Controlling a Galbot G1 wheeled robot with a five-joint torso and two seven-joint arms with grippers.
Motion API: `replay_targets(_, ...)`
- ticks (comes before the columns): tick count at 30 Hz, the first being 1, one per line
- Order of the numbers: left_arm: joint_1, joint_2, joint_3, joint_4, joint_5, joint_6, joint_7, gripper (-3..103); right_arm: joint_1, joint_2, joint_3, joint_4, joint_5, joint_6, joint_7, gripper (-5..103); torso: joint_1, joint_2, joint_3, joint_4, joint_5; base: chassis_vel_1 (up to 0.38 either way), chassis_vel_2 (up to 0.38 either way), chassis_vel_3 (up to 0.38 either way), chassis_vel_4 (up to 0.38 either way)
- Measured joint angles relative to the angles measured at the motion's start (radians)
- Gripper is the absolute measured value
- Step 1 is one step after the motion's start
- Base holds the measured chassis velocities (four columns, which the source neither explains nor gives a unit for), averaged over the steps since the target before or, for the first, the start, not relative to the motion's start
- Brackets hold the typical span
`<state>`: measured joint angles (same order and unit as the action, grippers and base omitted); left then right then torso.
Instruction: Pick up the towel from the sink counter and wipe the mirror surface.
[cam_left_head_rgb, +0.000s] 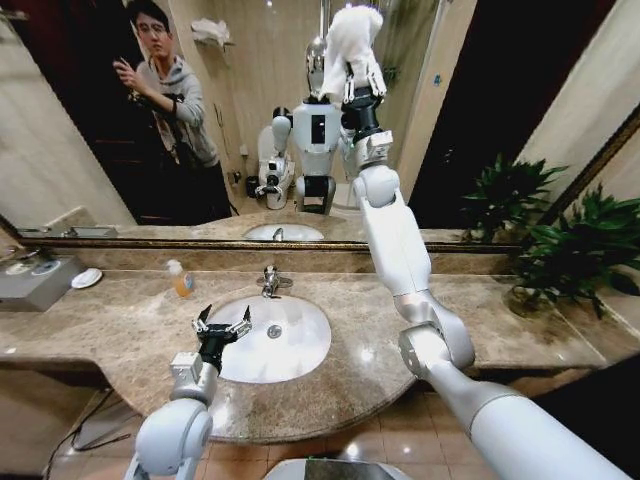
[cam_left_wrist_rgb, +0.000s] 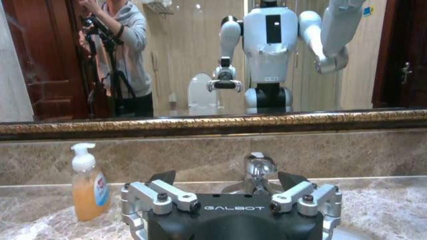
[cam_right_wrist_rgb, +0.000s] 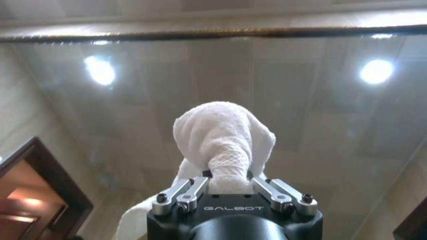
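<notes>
I am holding the towel (cam_left_head_rgb: 352, 40) pinched in the right tool (cam_left_head_rgb: 357, 88) high against the mirror (cam_left_head_rgb: 480, 110), aiming for flat, even pressure, while the left tool (cam_left_head_rgb: 221, 327) is hovering wide apart over the bench (cam_left_head_rgb: 120, 330).

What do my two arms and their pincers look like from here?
Both arms are glossy white with rounded shells and grey joint rings. The left pincer is a black block with silver-grey linked metal fingers, dark screws and black tips; white "GALBOT" lettering sits on its body. The right pincer has the same black housing, silver links and "GALBOT" mark, above a black wrist section.
</notes>
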<state>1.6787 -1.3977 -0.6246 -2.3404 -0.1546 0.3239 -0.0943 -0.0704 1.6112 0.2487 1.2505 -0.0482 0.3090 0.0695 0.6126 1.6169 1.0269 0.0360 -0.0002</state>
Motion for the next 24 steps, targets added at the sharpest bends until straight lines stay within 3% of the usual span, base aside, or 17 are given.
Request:
replay_targets(4, 0.000, 0.000, 0.000, 0.000, 0.000, 0.000, 0.000, 100, -0.023, -0.011, 0.043, 0.043, 0.068, -0.025, 0.015, 18, 0.000, 0.000, 0.000, 0.0007, 0.0002, 0.000, 0.000, 0.000, 0.000)
replay_targets(8, 0.000, 0.000, 0.000, 0.000, 0.000, 0.000, 0.000, 100, -0.033, -0.084, 0.097, 0.058, 0.140, -0.038, 0.024, 18, 0.000, 0.000, 0.000, 0.0003, 0.0004, 0.000, 0.000, 0.000, 0.000)
replay_targets(10, 0.000, 0.000, 0.000, 0.000, 0.000, 0.000, 0.000, 100, -0.038, -0.163, 0.161, 0.054, 0.194, -0.043, 0.034, 18, 0.000, 0.000, 0.000, -0.0018, 0.0009, 0.000, 0.000, 0.000, 0.000)
replay_targets(14, 0.000, 0.000, 0.000, 0.000, 0.000, 0.000, 0.000, 100, -0.047, -0.189, 0.177, 0.046, 0.215, -0.043, 0.037, 18, 0.000, 0.000, 0.000, -0.0013, 0.0010, 0.000, 0.000, 0.000, 0.000)
replay_targets(17, 0.000, 0.000, 0.000, 0.000, 0.000, 0.000, 0.000, 100, -0.055, -0.170, 0.163, 0.049, 0.206, -0.043, 0.037, 18, 0.000, 0.000, 0.000, -0.0006, 0.0008, 0.000, 0.000, 0.000, 0.000)
replay_targets(24, 0.000, 0.000, 0.000, 0.000, 0.000, 0.000, 0.000, 100, -0.085, -0.024, -0.020, 0.066, 0.104, 0.022, -0.005, 18, 0.000, 0.000, 0.000, 0.0013, -0.0004, 0.000, 0.000, 0.000, 0.000)
